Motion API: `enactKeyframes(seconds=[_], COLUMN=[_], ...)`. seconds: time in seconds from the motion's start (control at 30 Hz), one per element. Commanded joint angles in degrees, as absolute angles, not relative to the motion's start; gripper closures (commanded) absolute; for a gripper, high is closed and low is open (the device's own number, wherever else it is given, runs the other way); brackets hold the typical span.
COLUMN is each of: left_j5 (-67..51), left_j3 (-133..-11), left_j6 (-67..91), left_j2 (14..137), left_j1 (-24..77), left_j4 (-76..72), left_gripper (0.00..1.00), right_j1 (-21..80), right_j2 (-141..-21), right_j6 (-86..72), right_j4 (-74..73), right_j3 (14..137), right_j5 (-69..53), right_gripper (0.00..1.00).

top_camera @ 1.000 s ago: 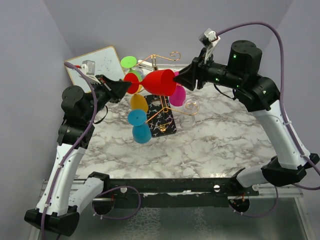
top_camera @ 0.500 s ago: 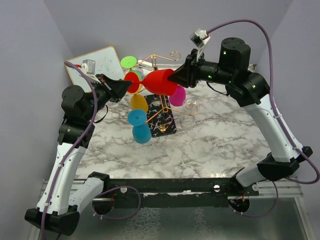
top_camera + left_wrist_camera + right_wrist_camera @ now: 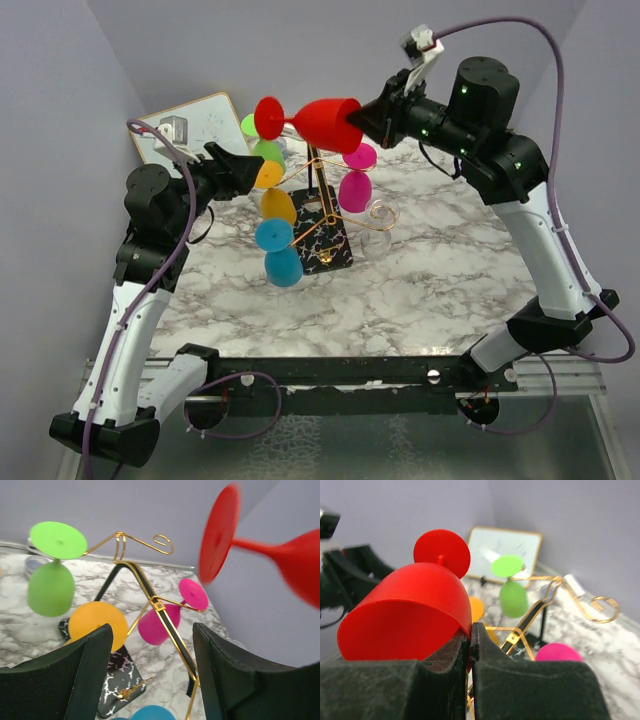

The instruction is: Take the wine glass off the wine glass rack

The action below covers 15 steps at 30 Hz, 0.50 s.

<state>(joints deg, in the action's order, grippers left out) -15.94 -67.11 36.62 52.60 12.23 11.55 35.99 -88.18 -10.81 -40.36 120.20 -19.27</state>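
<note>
Top external view has the right gripper [image 3: 368, 118] high up at the back, holding the red wine glass [image 3: 325, 122] on its side in the air. The round foot points toward the left arm and the open mouth is at the gripper. In the right wrist view its two fingers [image 3: 520, 680] are squeezed together with the thin rim of the cup pinched between them. The glass is up above the top of the wine glass rack [image 3: 318, 178]. In the left wrist view it is off to one side of the top gold curl and touches no wire. The left gripper [image 3: 243, 170] is just beside the rack's left side and points at it. Its jaws are wide apart and nothing is between them. Other glasses hang on the rack. A green glass [image 3: 264, 150], an orange glass [image 3: 280, 207] and a blue glass [image 3: 285, 268] crowd the left side, near the left gripper. A pink glass hangs on the right side, under the red one. The rack's black base [image 3: 335, 250] stands on the marble table [image 3: 450, 280]. A clear glass [image 3: 380, 213] is by the rack's right gold curl; I cannot tell if it hangs or stands. A whiteboard [image 3: 205, 125] leans in the back left corner, behind the left gripper. Grey walls [image 3: 60, 100] stand close at the back and on both sides. To the right of the rack and toward the near edge, the marble shows wide and plain.
</note>
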Motion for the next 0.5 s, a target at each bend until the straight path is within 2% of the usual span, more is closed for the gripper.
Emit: enactKeyframes(seconds=[0.0, 0.1, 0.17, 0.37, 0.47], left_j5=[-5.06, -0.05, 2.45, 4.39, 5.54], left_j3=[-69.52, -69.36, -69.28, -70.35, -73.00], left_j6=[29.95, 26.67, 25.33, 24.52, 24.57], left_j2=[52.91, 53.24, 54.05, 58.06, 60.93], left_j1=[12.22, 12.21, 12.29, 12.22, 12.29], left_j4=[15.99, 16.69, 17.06, 19.06, 22.29], left_gripper=[0.32, 0.32, 0.32, 0.33, 0.34], right_j1=[35.79, 34.22, 30.81, 10.18, 2.51], right_j2=[-90.83, -93.92, -97.11, -111.84, -114.41], right_j6=[-8.35, -5.81, -5.08, -14.41, -16.88], right_j4=[-37.66, -36.05, -36.21, -46.55, -50.63], right_j3=[128.58, 131.35, 134.15, 145.10, 142.86], right_j5=[-0.44, 10.26, 12.54, 2.60, -2.16], right_gripper=[0.99, 0.99, 0.99, 0.99, 0.99])
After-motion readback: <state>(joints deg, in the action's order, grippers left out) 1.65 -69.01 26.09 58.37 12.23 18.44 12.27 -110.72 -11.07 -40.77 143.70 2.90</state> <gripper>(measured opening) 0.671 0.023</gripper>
